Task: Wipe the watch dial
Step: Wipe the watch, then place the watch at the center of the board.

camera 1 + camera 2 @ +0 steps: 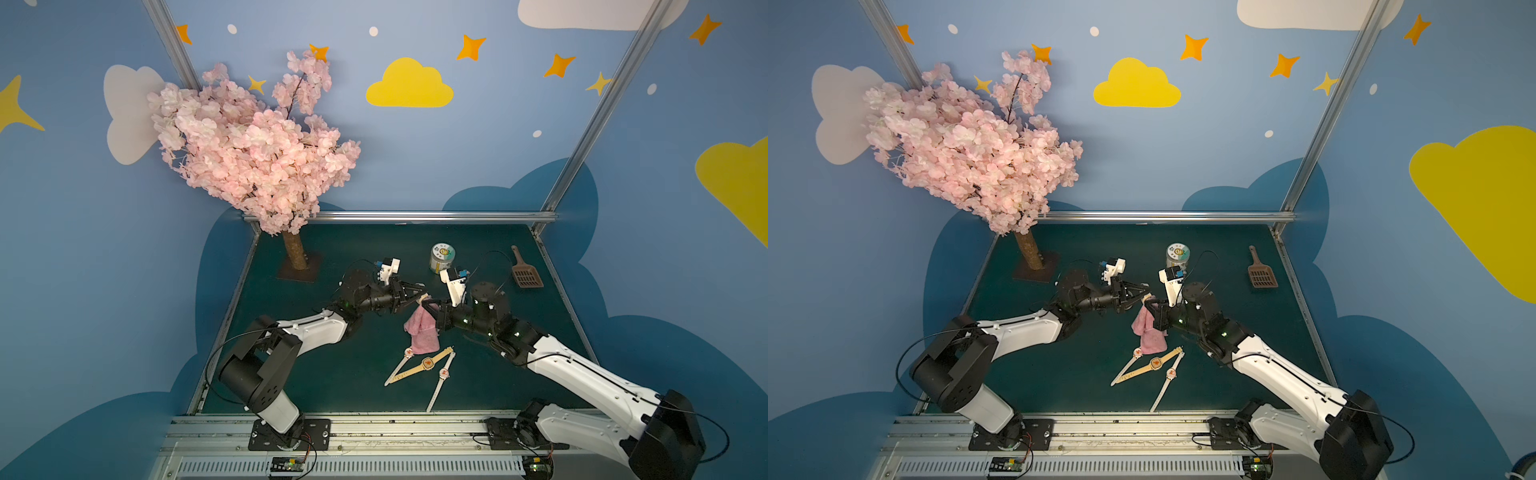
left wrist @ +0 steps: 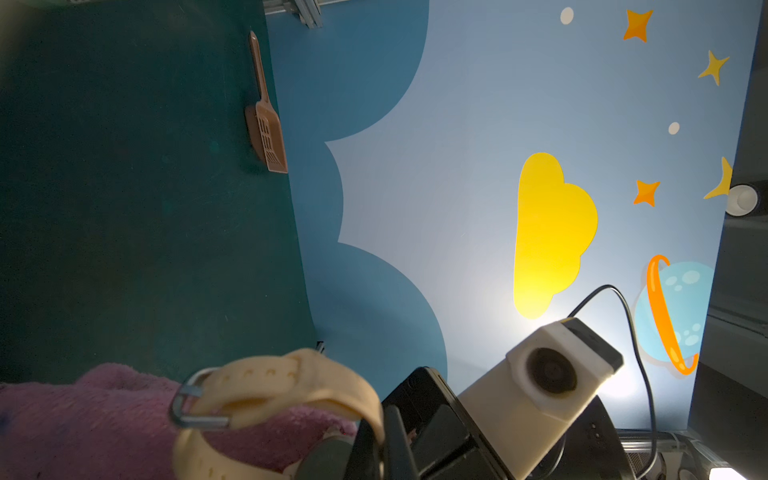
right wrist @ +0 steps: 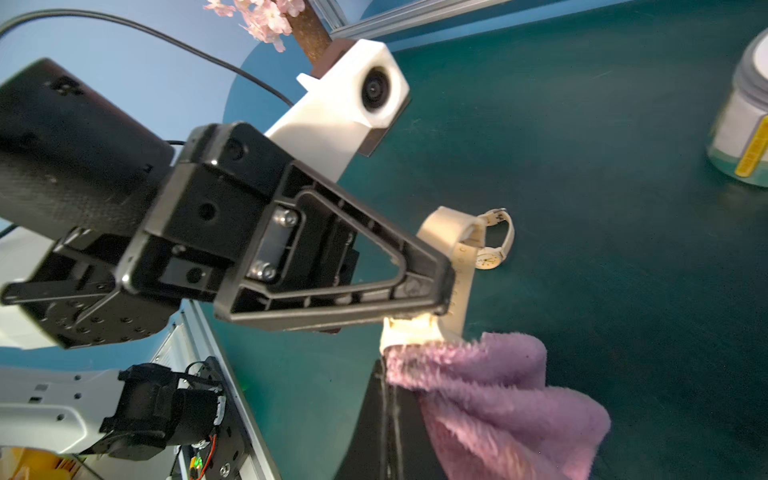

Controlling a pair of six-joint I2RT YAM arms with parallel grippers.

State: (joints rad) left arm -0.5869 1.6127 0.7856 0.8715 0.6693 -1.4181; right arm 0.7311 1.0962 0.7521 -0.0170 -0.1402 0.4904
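Right wrist — left pincer (image 3: pixel 441 296) clamps cream watch (image 3: pixel 451 225) (cloth (image 3: pixel 498 395) touching).

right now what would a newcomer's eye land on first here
The pink blossom tree towering at the back left corner of the table. Then mid-table, where the left end effector, shut on a cream watch, faces the right end effector gripping a pink cloth, three more watches fanned in front.

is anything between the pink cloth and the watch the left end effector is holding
Nothing visible stands between them. The left end effector is shut on the strap of the cream watch, and the pink cloth, pinched in the right end effector, lies right against that watch. Whether it meets the dial itself cannot be seen.
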